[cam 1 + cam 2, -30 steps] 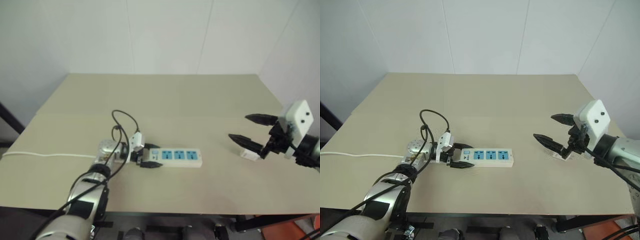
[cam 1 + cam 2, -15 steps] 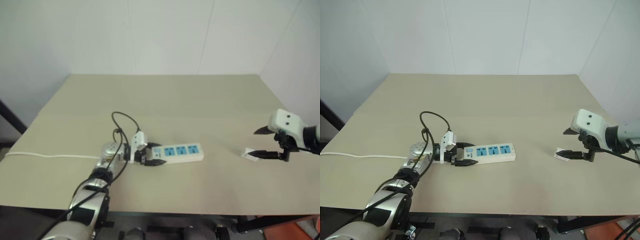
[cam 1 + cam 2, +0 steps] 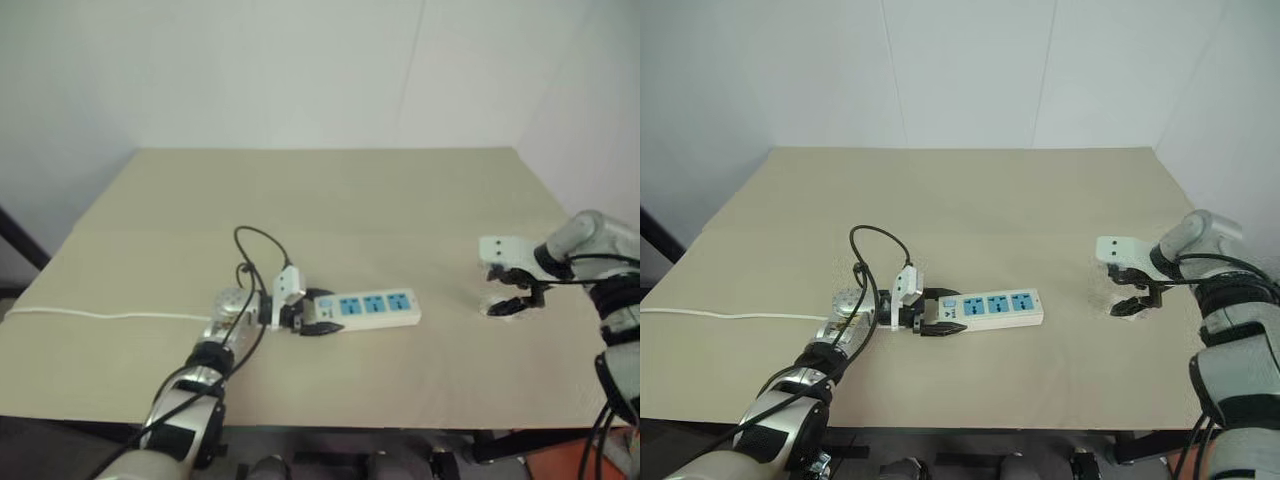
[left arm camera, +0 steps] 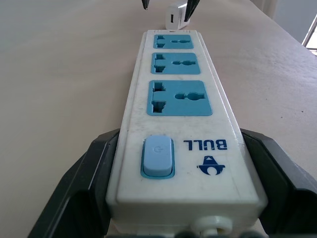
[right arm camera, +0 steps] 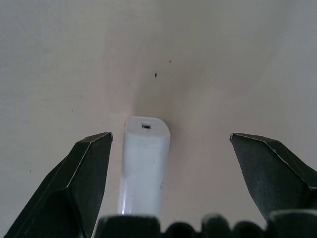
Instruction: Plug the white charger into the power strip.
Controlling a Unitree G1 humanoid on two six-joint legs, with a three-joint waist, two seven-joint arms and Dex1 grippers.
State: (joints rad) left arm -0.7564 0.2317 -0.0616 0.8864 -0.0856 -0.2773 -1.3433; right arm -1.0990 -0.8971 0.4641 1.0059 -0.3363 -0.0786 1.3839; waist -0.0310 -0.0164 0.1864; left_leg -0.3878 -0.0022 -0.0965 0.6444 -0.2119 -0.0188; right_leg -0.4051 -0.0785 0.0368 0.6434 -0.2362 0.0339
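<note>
In the left eye view I see the power strip (image 3: 372, 306) lying flat near the middle of the table (image 3: 330, 190), its long axis running across the picture. My left pincer (image 3: 312, 318) is closed on the switch end of the strip. The right pincer (image 3: 510, 297) is well apart, to the right, pointing down at the table. Under its fingers there is a small pale shape, which I take for the white charger (image 3: 497, 307), but I cannot tell its outline here.

In the right eye view the layout is the same: the thin white cord (image 3: 730, 316) goes out to the left edge of the table, and the three blue socket faces look up.

In the left wrist view the strip fills the space between the two black fingers (image 4: 84, 198), which press on both sides of the switch end. Beyond the far end of the strip I see the charger standing small on the table, with the fingertips of the other pincer around it.

In the right wrist view the pincer is wide open and the charger (image 5: 143, 166) lies between the fingers, much closer to one of them and not touching either. Its long axis goes along the direction of the fingers, so I judge that closing would catch its two long sides. The right arm is clearly the nearer one for this grasp.
</note>
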